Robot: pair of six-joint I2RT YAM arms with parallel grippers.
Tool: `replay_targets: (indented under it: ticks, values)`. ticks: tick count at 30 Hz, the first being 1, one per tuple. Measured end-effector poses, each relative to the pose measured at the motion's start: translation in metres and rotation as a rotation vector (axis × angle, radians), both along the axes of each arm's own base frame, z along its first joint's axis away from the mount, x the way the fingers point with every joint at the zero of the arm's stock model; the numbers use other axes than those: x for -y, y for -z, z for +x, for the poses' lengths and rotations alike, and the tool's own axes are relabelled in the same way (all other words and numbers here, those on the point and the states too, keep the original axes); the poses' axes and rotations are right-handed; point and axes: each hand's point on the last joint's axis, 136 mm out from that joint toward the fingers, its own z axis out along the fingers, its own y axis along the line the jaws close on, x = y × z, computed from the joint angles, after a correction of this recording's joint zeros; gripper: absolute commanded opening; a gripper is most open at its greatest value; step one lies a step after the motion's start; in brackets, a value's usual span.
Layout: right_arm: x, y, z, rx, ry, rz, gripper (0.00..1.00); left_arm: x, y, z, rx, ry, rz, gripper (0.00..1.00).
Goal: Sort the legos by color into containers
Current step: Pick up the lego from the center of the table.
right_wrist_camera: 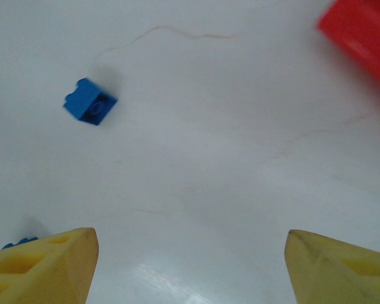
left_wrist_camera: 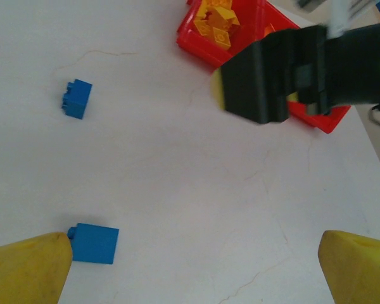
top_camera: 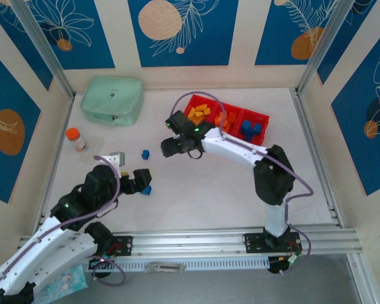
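Two blue legos lie loose on the white table: one [top_camera: 145, 154] left of centre, the other [top_camera: 147, 189] nearer the front. My left gripper [top_camera: 141, 179] hangs open high above the table near the nearer brick [left_wrist_camera: 94, 243], which lies beside its left yellow finger [left_wrist_camera: 28, 269], not between the jaws. The farther brick [left_wrist_camera: 76, 98] sits beyond. My right gripper [top_camera: 166, 147] is open and empty, well above the table, with that farther brick [right_wrist_camera: 90, 104] ahead to its left. The red tray [top_camera: 261, 116] holds yellow-orange, red-orange and blue bricks in separate compartments.
A mint-green zip case [top_camera: 113, 100] lies at the back left. An orange-capped bottle [top_camera: 76, 139] stands at the left, with a small grey object [top_camera: 117, 157] close to my left arm. The right gripper's black body [left_wrist_camera: 272, 76] hangs in front of the tray [left_wrist_camera: 196, 41].
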Motion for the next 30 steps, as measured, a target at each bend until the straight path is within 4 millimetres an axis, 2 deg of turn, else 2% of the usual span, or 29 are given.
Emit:
replay_targets:
  ticks: [4,7,11,18,23,30]
  values:
    - [-0.04,0.025,-0.008,-0.021,-0.097,0.011,0.8,-0.008,0.007,-0.004,-0.019,-0.019,0.031,0.99]
    - [-0.06,0.036,-0.007,-0.019,-0.156,0.018,0.8,-0.011,0.01,-0.006,-0.029,-0.025,0.044,0.99]
    - [-0.083,0.045,0.003,0.004,-0.224,0.026,0.79,-0.013,0.011,-0.006,-0.03,-0.034,0.049,0.99]
    - [-0.101,0.061,0.014,0.036,-0.315,-0.003,0.74,-0.015,0.011,-0.005,-0.027,-0.043,0.054,0.99]
    - [-0.109,0.075,0.014,0.033,-0.385,-0.015,0.72,-0.016,0.01,-0.004,-0.024,-0.047,0.054,0.99]
    - [-0.119,0.091,0.024,0.037,-0.426,-0.033,0.67,-0.018,0.01,-0.003,-0.016,-0.061,0.059,0.99]
